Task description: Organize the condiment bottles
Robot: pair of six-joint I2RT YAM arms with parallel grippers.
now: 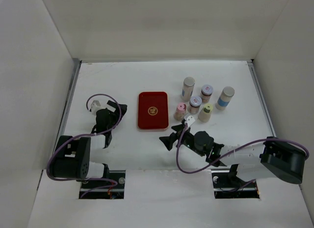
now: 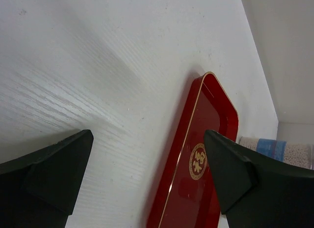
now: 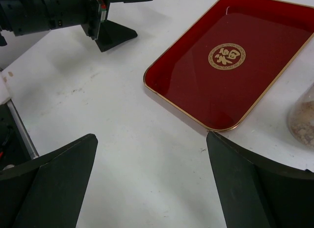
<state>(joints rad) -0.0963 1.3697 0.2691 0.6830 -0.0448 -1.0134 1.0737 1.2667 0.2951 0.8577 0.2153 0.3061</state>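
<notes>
Top external view, near to far. Left gripper [image 2: 147, 142]: jaws spread, empty, over bare table [image 1: 122, 80] left of the red tray [image 1: 143, 121]. Right gripper [image 1: 170, 138]: jaws spread, empty, off the tray's near right corner. Condiment bottles, all standing on the table right of the tray, none in it:
- pink-capped jar [image 1: 181, 111]
- yellow-green-capped jar [image 1: 206, 112]
- two white-lidded jars [image 1: 195, 104]
- two grey-lidded jars [image 1: 188, 88], farthest

Step judged: first reach, nothing sorted. Next move calls for the right gripper to straddle a jar without nudging its neighbours.

Bright even light, soft shadows, sharp
</notes>
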